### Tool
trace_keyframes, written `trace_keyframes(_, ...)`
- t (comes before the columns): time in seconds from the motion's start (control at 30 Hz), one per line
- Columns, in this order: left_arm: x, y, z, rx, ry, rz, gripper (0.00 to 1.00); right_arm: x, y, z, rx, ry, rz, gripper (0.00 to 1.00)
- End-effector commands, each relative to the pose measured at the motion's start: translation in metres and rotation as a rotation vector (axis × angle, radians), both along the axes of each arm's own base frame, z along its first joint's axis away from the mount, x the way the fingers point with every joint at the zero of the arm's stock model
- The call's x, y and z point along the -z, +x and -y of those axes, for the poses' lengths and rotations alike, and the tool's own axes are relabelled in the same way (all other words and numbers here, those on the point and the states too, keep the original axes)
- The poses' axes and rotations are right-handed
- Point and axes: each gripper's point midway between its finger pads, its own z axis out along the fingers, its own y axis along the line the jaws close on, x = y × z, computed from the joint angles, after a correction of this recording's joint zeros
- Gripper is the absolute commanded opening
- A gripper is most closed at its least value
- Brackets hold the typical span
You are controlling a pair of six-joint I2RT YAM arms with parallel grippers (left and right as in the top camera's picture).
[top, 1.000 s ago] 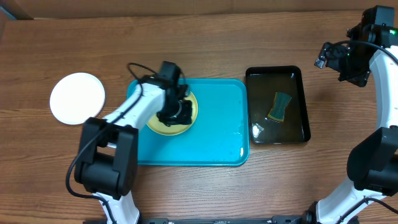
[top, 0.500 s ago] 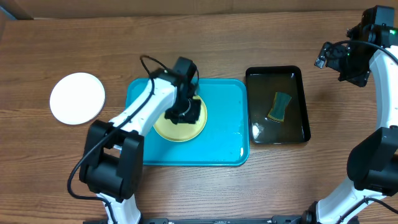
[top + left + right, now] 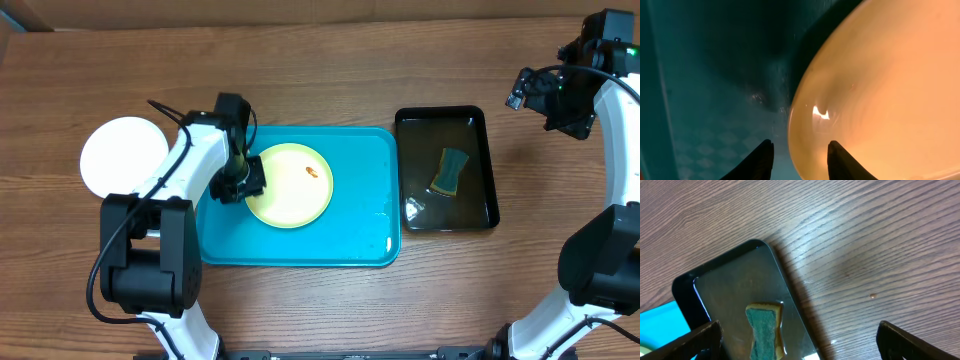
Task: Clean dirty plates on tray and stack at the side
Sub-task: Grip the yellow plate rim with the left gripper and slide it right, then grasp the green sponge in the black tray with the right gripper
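White plate already parked on the worktop at the left, but the yellow-green plate lies on the tray with its orange smear unwiped, left hand parted either side of its rim clamping nothing, right hand wide open, empty

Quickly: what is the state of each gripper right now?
Left gripper: open, at the rim of the yellow-green plate, holding nothing.
Right gripper: open, empty.
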Motion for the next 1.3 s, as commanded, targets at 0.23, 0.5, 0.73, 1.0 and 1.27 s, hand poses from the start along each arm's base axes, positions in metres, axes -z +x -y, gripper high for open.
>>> trace_keyframes(0.23,0.016,-0.013,0.006,0.008,-0.03,-0.002,0.26,-0.007,0.003,0.002,0.007,-0.005,0.022,1.0)
trace_keyframes(0.5,0.016,0.005,0.008,0.041,-0.036,0.075,0.04,-0.007,0.003,0.002,0.007,-0.005,0.022,1.0)
trace_keyframes(0.73,0.015,0.016,0.01,0.096,-0.043,0.122,0.19,-0.009,0.007,-0.001,0.001,0.012,0.04,1.0)
trace_keyframes(1.0,0.015,0.014,0.011,0.092,-0.046,0.114,0.39,-0.015,-0.016,-0.059,-0.08,0.323,-0.028,1.0)
trace_keyframes(1.27,0.015,0.014,0.012,0.093,-0.053,0.114,0.45,0.019,-0.061,-0.082,-0.145,0.049,-0.279,0.79)
